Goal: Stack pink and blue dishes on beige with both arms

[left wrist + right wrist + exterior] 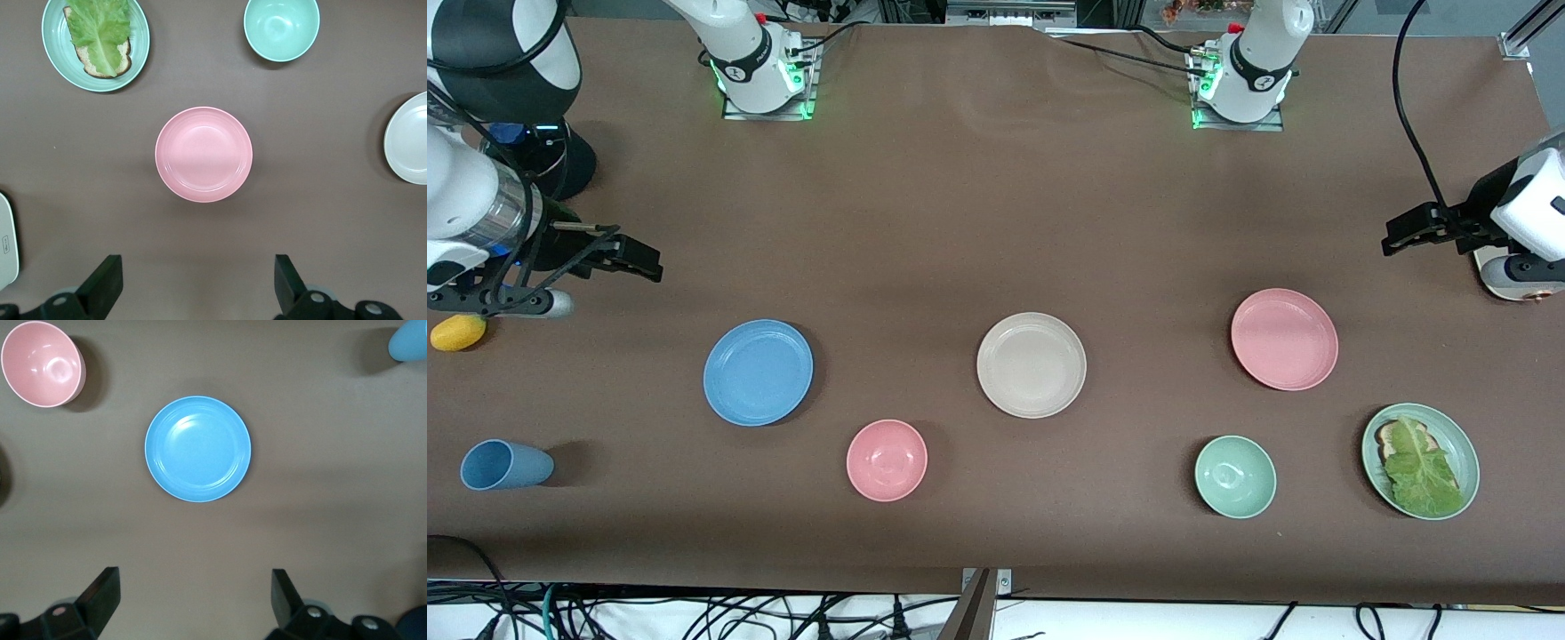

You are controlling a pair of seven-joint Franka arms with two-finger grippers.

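Observation:
The sky blue plate (758, 372), the cream-beige plate (1032, 364) and the pale pink plate (1284, 339) lie apart in a row across the table, with the beige one in the middle. My right gripper (636, 258) hangs open over bare table at the right arm's end. In the right wrist view its fingers (100, 597) stand wide apart, with the blue plate (197, 449) ahead of them. My left gripper (1400, 233) hangs open over bare table at the left arm's end. Its wrist view shows the pink plate (203, 154) ahead of the spread gripper (198, 283).
Nearer the front camera sit a pink bowl (887, 460), a green bowl (1235, 476), a green plate (1458, 440) with toast and lettuce, and a blue cup (505, 464) on its side. A yellow object (458, 332) lies under the right arm.

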